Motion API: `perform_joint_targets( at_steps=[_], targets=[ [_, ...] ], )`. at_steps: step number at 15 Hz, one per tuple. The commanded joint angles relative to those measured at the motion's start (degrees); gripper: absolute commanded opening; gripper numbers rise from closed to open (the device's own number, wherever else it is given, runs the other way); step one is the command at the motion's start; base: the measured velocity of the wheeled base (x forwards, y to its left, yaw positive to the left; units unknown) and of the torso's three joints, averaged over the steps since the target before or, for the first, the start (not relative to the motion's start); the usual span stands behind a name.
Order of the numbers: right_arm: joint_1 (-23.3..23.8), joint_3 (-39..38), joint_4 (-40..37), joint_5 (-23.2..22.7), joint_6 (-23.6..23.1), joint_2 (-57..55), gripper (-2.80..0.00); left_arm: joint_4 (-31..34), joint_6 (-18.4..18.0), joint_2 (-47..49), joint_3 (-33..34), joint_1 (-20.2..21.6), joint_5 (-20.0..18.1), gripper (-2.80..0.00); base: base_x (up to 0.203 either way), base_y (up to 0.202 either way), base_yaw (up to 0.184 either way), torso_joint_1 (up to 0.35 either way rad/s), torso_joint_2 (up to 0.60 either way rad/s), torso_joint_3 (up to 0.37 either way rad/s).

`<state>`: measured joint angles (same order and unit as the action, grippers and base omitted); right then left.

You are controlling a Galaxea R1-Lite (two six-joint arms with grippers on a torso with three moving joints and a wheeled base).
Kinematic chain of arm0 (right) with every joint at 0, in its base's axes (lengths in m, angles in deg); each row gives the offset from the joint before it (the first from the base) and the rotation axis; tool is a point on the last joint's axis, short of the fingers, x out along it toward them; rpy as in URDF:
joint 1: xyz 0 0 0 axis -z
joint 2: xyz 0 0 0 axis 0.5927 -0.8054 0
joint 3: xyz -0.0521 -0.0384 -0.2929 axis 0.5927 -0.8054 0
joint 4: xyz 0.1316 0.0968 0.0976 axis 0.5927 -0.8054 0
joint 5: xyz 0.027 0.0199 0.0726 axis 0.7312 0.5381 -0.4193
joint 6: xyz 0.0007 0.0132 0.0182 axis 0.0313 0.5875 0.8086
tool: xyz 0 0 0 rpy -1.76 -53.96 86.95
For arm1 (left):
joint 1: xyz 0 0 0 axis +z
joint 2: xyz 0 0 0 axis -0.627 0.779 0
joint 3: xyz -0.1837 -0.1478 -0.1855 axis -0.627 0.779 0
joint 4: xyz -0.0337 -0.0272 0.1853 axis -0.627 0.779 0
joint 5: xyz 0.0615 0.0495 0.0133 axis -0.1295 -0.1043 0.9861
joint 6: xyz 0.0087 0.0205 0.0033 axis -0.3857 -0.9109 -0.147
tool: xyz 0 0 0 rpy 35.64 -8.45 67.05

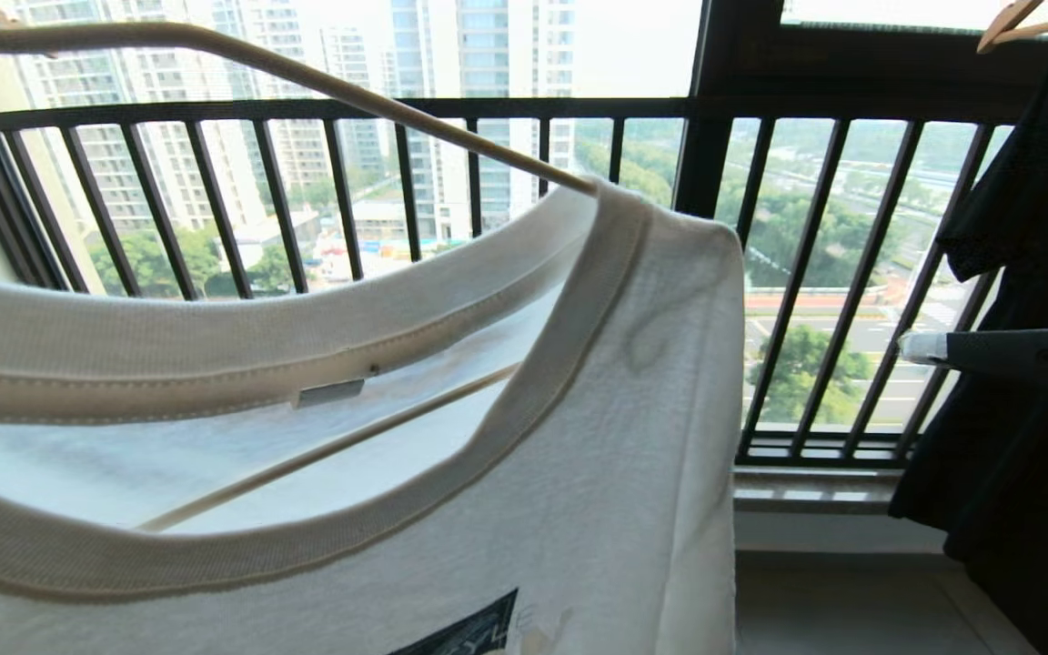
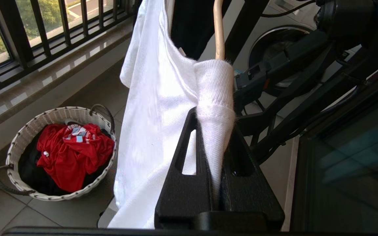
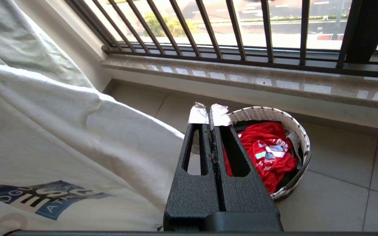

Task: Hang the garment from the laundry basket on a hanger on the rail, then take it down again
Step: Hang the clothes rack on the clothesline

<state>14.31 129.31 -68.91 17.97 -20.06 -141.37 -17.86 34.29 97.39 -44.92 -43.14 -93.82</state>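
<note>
Beyond a dark barred window railing (image 1: 451, 109) and a hazy spread of tower blocks, we work on a tiled balcony floor (image 3: 340, 183) beside a stone sill (image 3: 241, 78). Our left gripper (image 2: 213, 121) has its fingers (image 2: 184, 183) clamped on a bunched fold of the ribbed collar of the white T-shirt (image 1: 615, 509), which rises out of the gap between them; straight beyond the fingertips the cream-white hanger (image 2: 219, 29) emerges from that same fold, and the rest of the shirt hangs down just beside the fingers. From the head camera the hanger (image 1: 324, 86) runs on a slant into the shirt's shoulder, with the neck opening spread wide and the edge of the dark blue chest logo (image 1: 469, 628) at the lower hem of the view. Our right gripper (image 3: 210, 113) holds its foil-tipped fingers (image 3: 198, 114) pressed together on nothing, apart from the shirt that drapes beside them, logo up. Past those fingertips, down on the floor, stands the round white woven laundry basket (image 3: 292, 131) with a red garment (image 3: 264, 154) crumpled inside. A black garment (image 1: 1024, 300) hangs by the railing under a wooden hanger (image 1: 1015, 23).
</note>
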Motion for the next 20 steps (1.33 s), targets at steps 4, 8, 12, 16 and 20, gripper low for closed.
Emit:
perform_joint_targets(
  at_steps=[4, 8, 12, 16, 20],
  targets=[
    [-0.02, -0.09, -0.16, -0.16, -0.68, 0.81, -2.8, 0.29, 0.05, -1.0, 0.12, 0.01, -0.34, -2.8, 0.0, 0.0, 0.0, 0.173, -0.48, -0.311],
    [-0.02, -1.16, -0.16, -0.16, -0.75, 1.43, -2.8, 0.38, 0.06, -1.64, 0.3, 0.01, -0.34, -2.8, 0.0, 0.0, 0.0, 0.194, -0.49, -0.308],
    [-0.02, -1.16, -0.07, -0.16, -0.84, 1.6, -2.8, 0.38, 0.0, -1.95, 0.69, -0.08, -0.34, -2.8, 0.0, 0.0, 0.0, 0.223, -0.52, -0.309],
    [-0.02, -1.25, -0.07, -0.16, -0.93, 1.6, -2.8, 0.12, -0.11, -2.24, 2.32, -0.08, -0.25, -2.8, 0.0, 0.0, 0.0, 0.244, -0.55, -0.31],
    [-0.02, -1.34, -0.16, -0.16, -0.93, 1.6, -2.8, -0.15, -0.2, -2.35, 2.14, -0.08, -0.25, -2.8, 0.0, 0.0, 0.0, 0.268, -0.59, -0.327]
  ],
)
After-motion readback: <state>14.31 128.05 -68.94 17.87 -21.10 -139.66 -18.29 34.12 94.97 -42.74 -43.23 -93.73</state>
